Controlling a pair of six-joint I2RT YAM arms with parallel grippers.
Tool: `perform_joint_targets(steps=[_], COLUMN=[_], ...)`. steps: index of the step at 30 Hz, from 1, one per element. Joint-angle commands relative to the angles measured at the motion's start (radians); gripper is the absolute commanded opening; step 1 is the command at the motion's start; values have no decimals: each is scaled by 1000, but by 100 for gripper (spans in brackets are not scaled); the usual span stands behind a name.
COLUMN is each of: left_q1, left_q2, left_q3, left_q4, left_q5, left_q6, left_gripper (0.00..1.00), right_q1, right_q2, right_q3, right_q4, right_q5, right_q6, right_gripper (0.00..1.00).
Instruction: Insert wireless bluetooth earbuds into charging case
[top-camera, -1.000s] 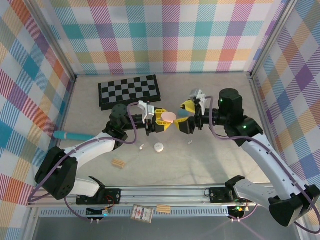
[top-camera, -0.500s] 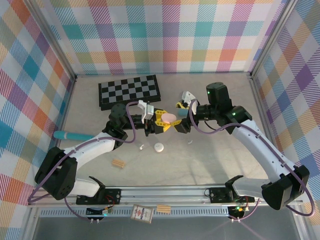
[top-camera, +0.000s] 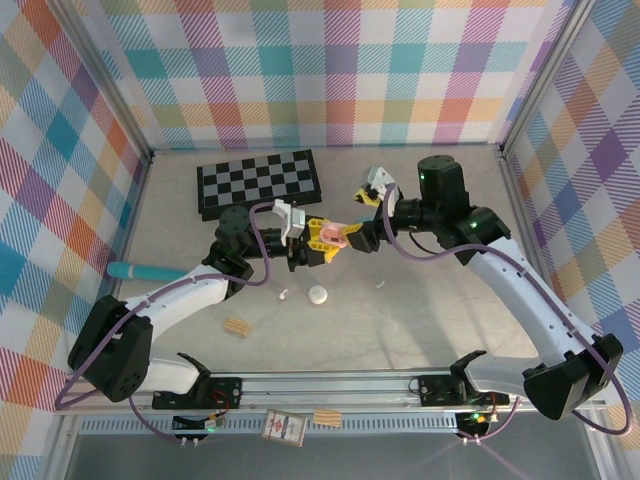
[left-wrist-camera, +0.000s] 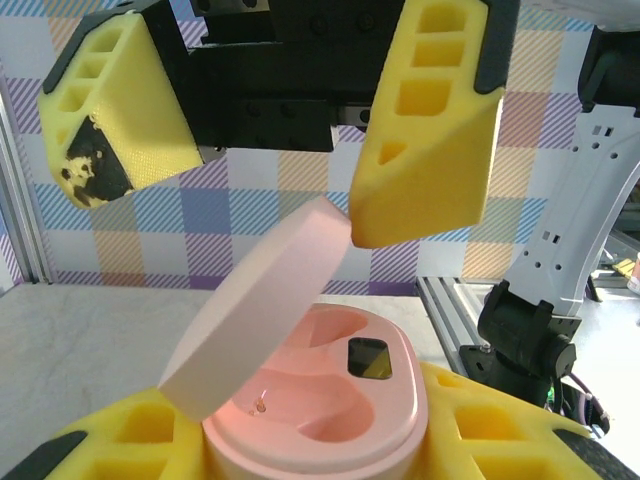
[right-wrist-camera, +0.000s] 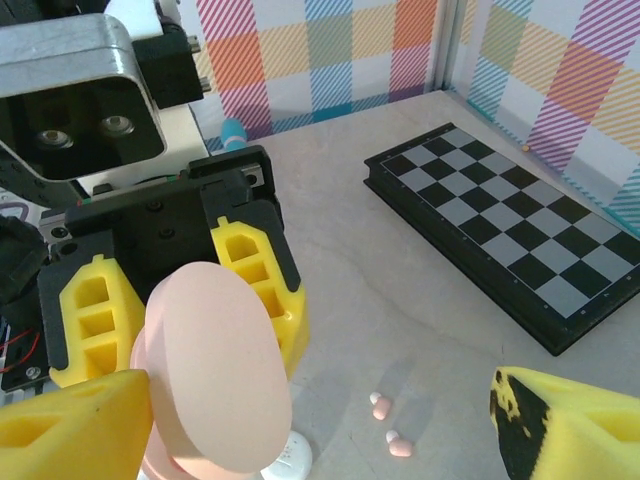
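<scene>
My left gripper (left-wrist-camera: 310, 432) is shut on the base of a pink charging case (left-wrist-camera: 340, 395). The case's lid (left-wrist-camera: 255, 305) stands tilted up, and both inner wells look bare. My right gripper (left-wrist-camera: 245, 205) hangs open just above it, and one yellow finger (left-wrist-camera: 425, 150) touches the lid's upper edge. In the right wrist view the lid (right-wrist-camera: 215, 370) stands beside that gripper's left finger (right-wrist-camera: 70, 425). Two pink earbuds (right-wrist-camera: 381, 405) (right-wrist-camera: 399, 446) lie on the table below. From above, the two grippers meet at the case (top-camera: 335, 235) mid-table.
A white case (top-camera: 318, 294) lies on the table below the grippers, with a small white earbud (top-camera: 283, 294) to its left and another (top-camera: 380, 283) to its right. A chessboard (top-camera: 258, 182) lies behind, a wooden block (top-camera: 237, 327) nearer me, a teal stick (top-camera: 140, 270) at the left.
My right gripper has come in from the right against the pink case. The lid, flat a second ago, now stands tilted up. The left gripper has kept its hold and barely moved.
</scene>
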Motion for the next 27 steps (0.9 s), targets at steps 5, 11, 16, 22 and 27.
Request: perform_joint_targets(steps=[5,11,16,22,27], left_q1=[3,3,3,3,4], left_q2=[-37,-49,-60,-59,-49], left_q3=[1,-4,-9,-10,-5], left_q4=[29,31,27,30,35], left_q5=[51,48,44,23,0], left_q6=[22,19,20,21,15], left_gripper=[32,32,32,32,32], right_q1=[-4,-3,-5,-5,-5], right_q2=[18,32,47,45,21], right_q3=[33,43,67,72,65], right_q4=[55,50,32,11,14], right_q5=[55,99,123,75,-34], right_q6=[64,96,139,125,120], right_gripper=[84,80,77,77,81])
